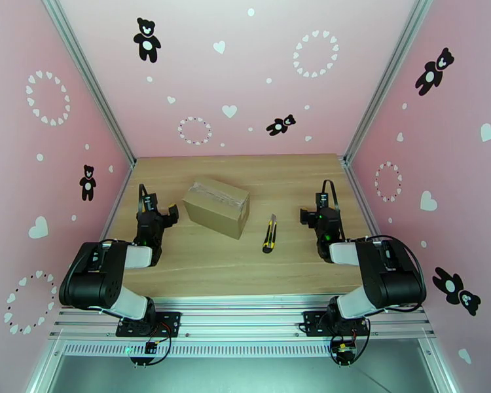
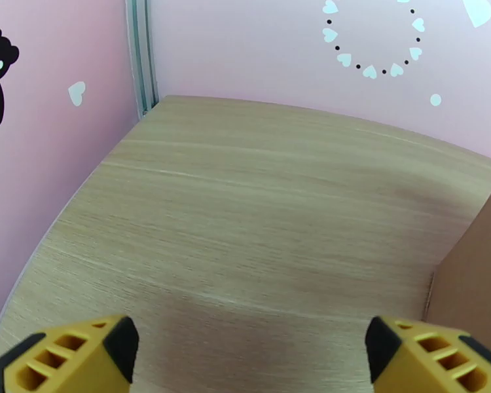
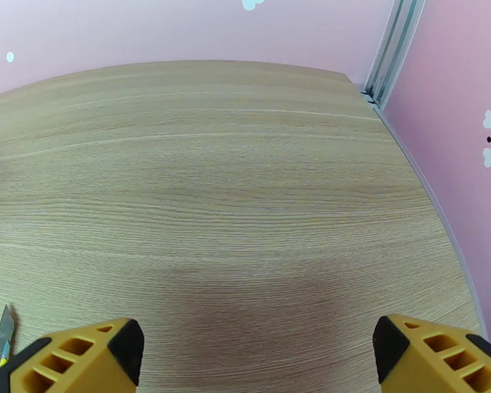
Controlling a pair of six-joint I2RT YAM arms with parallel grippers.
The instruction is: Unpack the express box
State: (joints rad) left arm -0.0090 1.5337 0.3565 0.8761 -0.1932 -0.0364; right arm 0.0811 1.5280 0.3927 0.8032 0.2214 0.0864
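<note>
**Start condition**

1. Locate the express box (image 1: 217, 207). It sits left of centre on the desk (image 1: 298, 181), turned at an angle to the desk edge. Its flaps are closed and the clear tape runs intact along the top seam. Judge the task as not yet begun.

2. Locate the utility knife (image 1: 270, 232). It lies flat just right of the box, apart from it, with its length running roughly near to far. This position probably puts the cutting tool on the right arm's side.

3. Check the left pincer (image 2: 250, 345). Its fingers are spread wide with nothing between them. It hangs over bare desk just left of the box. In the left wrist view the brown box wall enters at the right edge, near the right-hand finger. From this position the left arm looks suited to bracing the box.

4. Check the right pincer (image 3: 257, 345). Its fingers are also spread wide and empty. It hangs over bare desk to the right of the knife. The knife's end shows at the lower-left corner of the right wrist view.

5. Expect the knife to need picking up first, since the tape must be slit before the flaps can be opened.
</note>
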